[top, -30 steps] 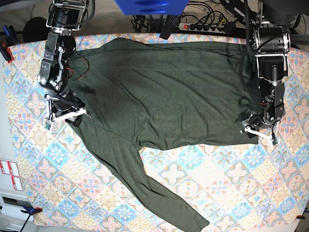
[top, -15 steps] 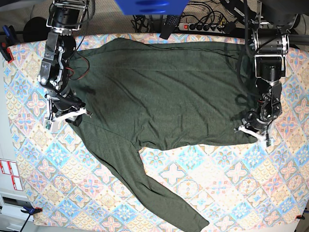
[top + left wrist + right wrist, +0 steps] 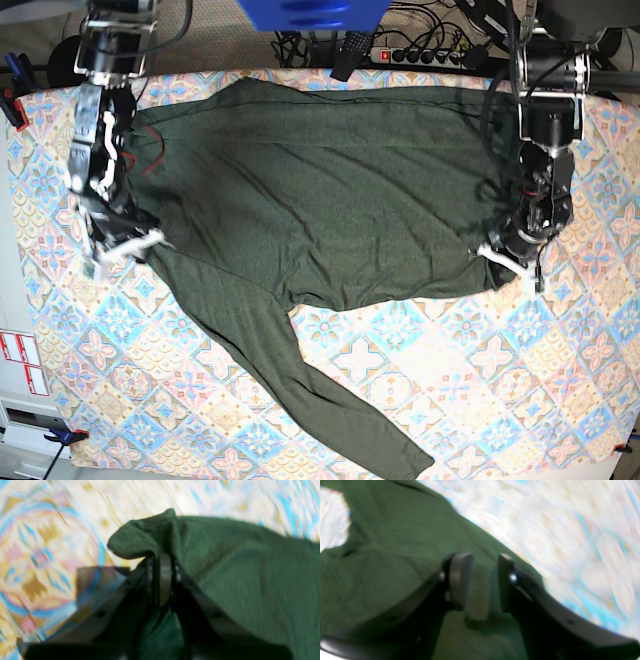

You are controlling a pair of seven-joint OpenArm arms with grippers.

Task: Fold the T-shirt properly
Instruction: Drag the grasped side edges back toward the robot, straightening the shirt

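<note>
Left gripper (image 3: pixel 161 580) – jaws clenched on a bunched corner of the T-shirt (image 3: pixel 330 190). Right gripper (image 3: pixel 480 580) – jaws apart, hovering over the cloth, gripping nothing.

Table cover (image 3: pixel 420 400): patterned cloth with pastel diamond tiles in blue, pink and yellow, filling most of the base view.
Power strip (image 3: pixel 425 55): at 12 o'clock, beyond the table's far edge, among dark cables (image 3: pixel 300 45).
Blue object (image 3: pixel 312 14): top edge, near 12 o'clock.
Stickers (image 3: pixel 22 362): red-and-white, at 8 o'clock, left border.
Light: even, soft shadows.
</note>
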